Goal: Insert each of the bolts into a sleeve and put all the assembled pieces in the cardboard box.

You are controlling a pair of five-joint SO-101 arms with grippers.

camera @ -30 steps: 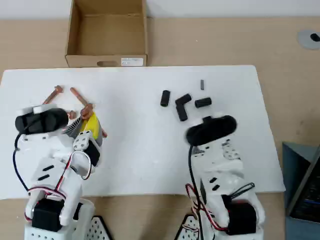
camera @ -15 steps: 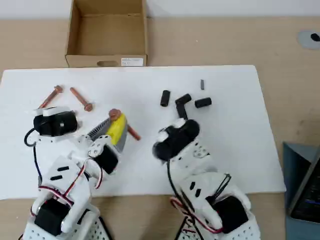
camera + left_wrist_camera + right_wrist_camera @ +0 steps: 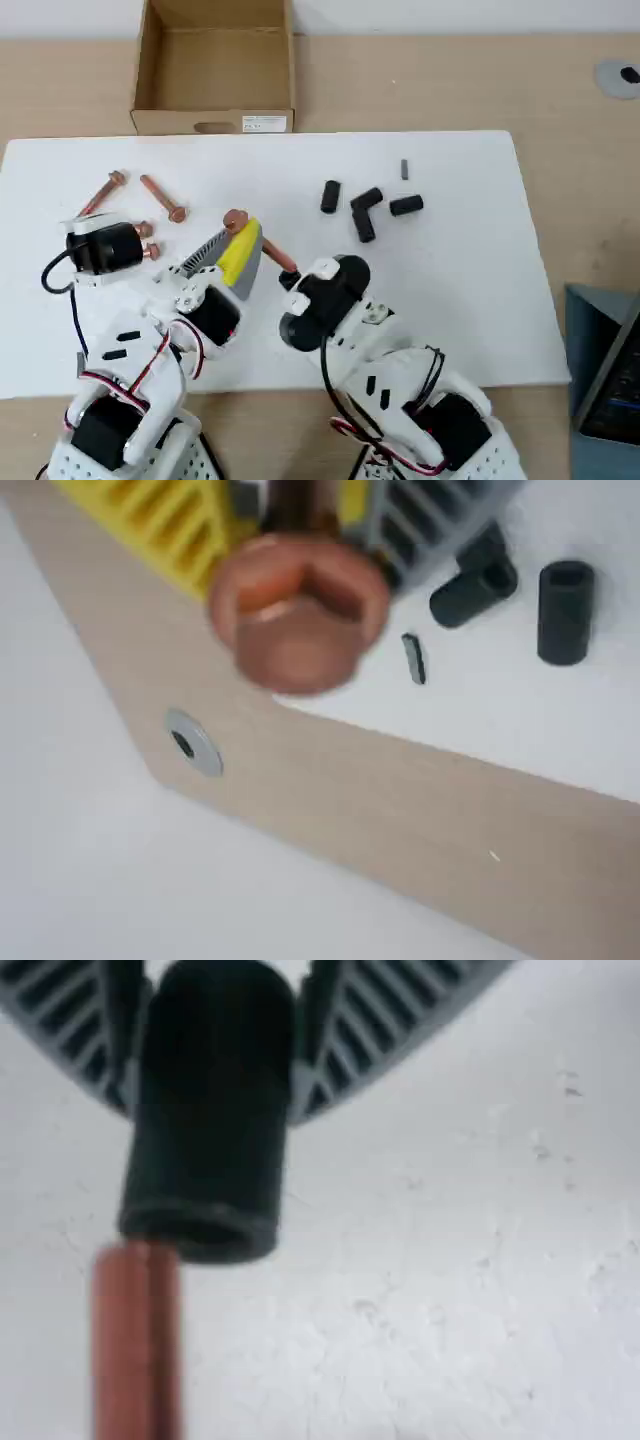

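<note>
bolt (image 3: pixel 135 1340) tip at sleeve (image 3: pixel 210 1110) between fingers (image 3: pixel 380 1030)

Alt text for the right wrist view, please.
The right gripper is shut on a black cylindrical sleeve, whose open end meets the tip of a copper-coloured bolt. Behind them lies a white sheet; whether the bolt is inside is unclear.

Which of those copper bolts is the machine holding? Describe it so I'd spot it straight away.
Start at the white sheet and find the yellow-fingered hand left of centre. The bolt is pinched there; unlike the loose bolts lying farther left, its tip points at a black sleeve.
</note>
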